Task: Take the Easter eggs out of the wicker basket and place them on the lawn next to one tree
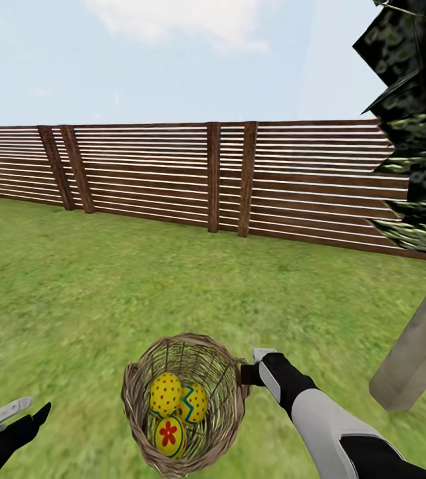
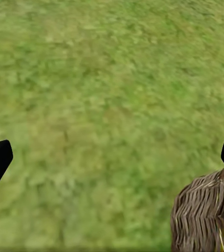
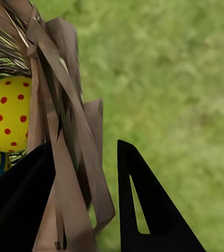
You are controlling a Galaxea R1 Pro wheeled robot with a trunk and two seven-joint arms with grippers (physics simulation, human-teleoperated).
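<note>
Head view, right jaws clamped on wicker basket point(image 1: 185, 404) rim, three Easter eggs point(image 1: 175, 410) inside, left jaws wide

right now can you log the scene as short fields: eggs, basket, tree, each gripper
eggs: three Easter eggs, red-dotted, blue-zigzag, red-flower, all inside the basket
basket: wicker basket, upright, with the lawn around it
tree: trunk ahead to the robot's right, no eggs beside it
right gripper: jaws straddle the basket's rim, one inside, one outside
left gripper: jaws open above grass, holding nothing
fence: slatted wood at the lawn's far edge
</note>
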